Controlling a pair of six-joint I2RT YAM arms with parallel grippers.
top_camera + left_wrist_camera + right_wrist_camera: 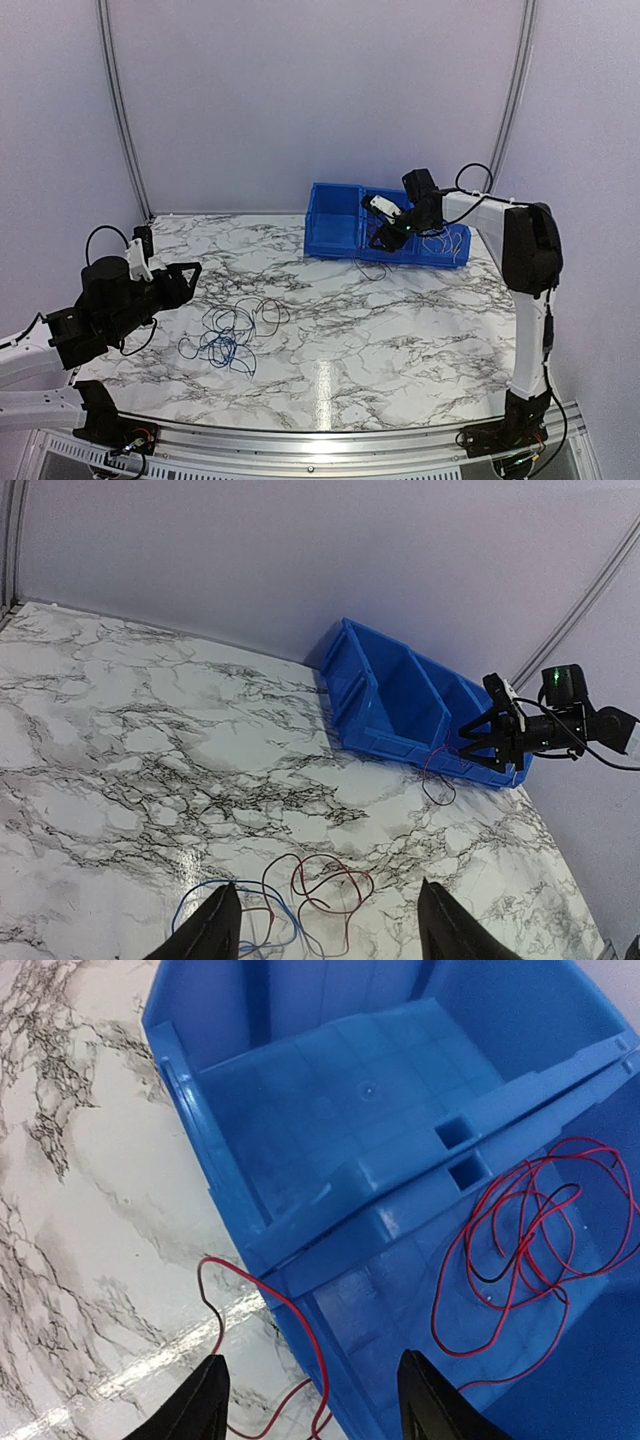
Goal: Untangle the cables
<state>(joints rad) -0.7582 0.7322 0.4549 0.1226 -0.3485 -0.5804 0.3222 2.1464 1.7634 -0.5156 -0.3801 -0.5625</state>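
My right gripper hangs spread over the bin, likely keeping the red cable clear of the tangle. My left gripper hovers spread, lower left.

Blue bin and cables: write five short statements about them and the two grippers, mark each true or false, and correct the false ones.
1. A red cable lies looped in one compartment of the blue bin. True.
2. The right gripper is shut on that cable. False: its jaws stand open and empty above the bin.
3. Both compartments hold cables. False: the other compartment is empty.
4. A red strand lies on the marble table beside the bin's front wall. True.
5. The left gripper grips the tangle of cables. False: it is open and empty; the tangle lies on the table.
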